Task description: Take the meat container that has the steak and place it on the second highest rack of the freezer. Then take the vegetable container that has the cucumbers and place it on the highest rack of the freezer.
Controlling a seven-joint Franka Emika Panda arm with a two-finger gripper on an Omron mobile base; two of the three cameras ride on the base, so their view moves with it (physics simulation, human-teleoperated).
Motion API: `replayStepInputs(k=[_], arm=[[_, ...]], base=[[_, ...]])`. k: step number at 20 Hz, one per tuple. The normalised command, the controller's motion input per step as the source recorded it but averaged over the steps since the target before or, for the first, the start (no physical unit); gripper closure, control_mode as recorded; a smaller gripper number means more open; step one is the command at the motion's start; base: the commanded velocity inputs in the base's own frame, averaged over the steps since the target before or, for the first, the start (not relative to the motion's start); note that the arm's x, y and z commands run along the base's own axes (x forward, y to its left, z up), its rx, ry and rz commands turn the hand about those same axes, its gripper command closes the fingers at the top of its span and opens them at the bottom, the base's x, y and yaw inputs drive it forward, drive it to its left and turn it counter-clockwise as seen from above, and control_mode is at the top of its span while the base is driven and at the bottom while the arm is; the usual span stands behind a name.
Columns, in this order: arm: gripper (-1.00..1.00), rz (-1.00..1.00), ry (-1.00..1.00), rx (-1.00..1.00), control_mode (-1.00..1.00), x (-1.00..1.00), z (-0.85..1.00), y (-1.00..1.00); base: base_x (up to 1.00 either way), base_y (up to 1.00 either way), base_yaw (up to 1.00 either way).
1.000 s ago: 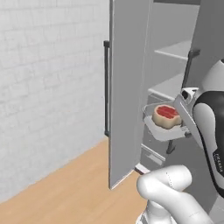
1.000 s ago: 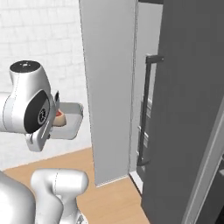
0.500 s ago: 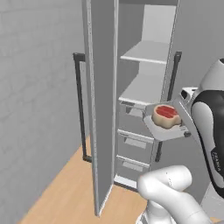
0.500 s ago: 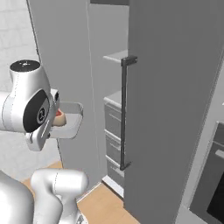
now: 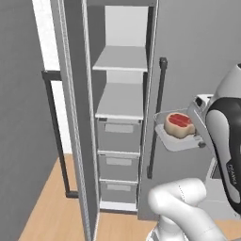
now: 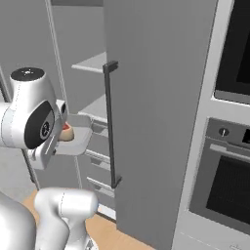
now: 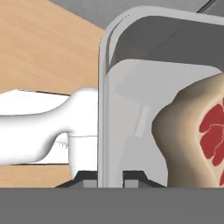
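Grey plastic fills the nearest ground: the meat container (image 7: 131, 144) sits right at the tool (image 7: 110, 178), whose two dark tips are pinched together on the tray's near rim, one on each face of the wall, so the tray is clamped by its edge and juts forward from the hand. In the left base view the same container (image 5: 175, 139) hangs in the air, roughly level, in front of the closed fridge door and beside its long dark handle (image 5: 156, 117), clear of any shelf. It is a shallow, pale, rounded-corner tray carrying one steak (image 5: 179, 123), tan around the outside with a red, marbled top; the steak lies toward the side of the tray away from the clamped rim. Beyond and to the left of the tray, as that view shows it, stands the open freezer (image 5: 123, 117), its door (image 5: 70, 117) swung wide. Inside, the highest rack (image 5: 123, 60) and the second highest rack (image 5: 121, 101) are both bare, with closed drawers (image 5: 118, 135) stacked below them. The turning relation, as I judge it: the second highest rack lies left of and deeper than the tray and slightly above it, so the tray must travel sideways past the door's edge, then go in along its own outward axis, kept flat so the steak does not slide.
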Motion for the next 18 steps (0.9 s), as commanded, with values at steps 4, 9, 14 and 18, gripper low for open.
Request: replayStepInputs(k=[4,9,14,18], arm=[[1.00,0.00,0.00,0.00,1.00,0.00,0.00,0.00],[1.00,0.00,0.00,0.00,1.00,0.00,0.00,0.00],[1.00,0.00,0.00,0.00,1.00,0.00,0.00,0.00],[1.00,0.00,0.00,0.00,1.00,0.00,0.00,0.00]], base=[[0.52,0.27,-0.34],[0.59,0.19,-0.18],[0.34,0.22,-0.12],[0.01,0.32,-0.19]])
